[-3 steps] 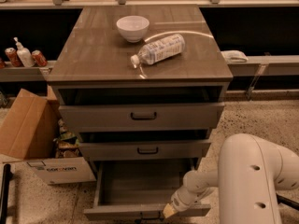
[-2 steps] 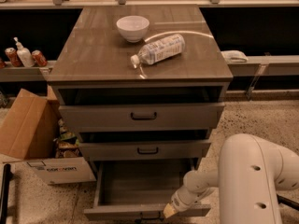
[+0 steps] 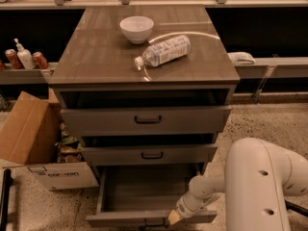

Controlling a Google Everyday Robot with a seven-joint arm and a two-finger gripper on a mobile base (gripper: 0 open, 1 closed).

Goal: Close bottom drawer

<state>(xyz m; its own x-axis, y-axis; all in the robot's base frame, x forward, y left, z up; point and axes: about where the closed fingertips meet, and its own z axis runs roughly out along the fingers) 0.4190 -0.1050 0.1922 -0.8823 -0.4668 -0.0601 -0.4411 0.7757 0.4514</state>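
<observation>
The bottom drawer point(image 3: 144, 192) is the lowest of three grey-brown drawers and stands pulled far out, its grey tray bare. Its slim front panel point(image 3: 120, 220) runs along the picture's lower edge, with a small black handle point(image 3: 155, 223) just showing. My gripper point(image 3: 174, 218) sits at the right part of that front panel, reaching in from my white arm point(image 3: 250, 186) at the lower right. Its yellowish tip rests at the panel's top edge.
The middle drawer point(image 3: 149, 154) and top drawer point(image 3: 144, 119) are each pulled out a little. A white bowl point(image 3: 136, 28) and a plastic bottle point(image 3: 163, 51) lying on its side are on the cabinet top. An open cardboard box point(image 3: 33, 143) stands on the floor at the left.
</observation>
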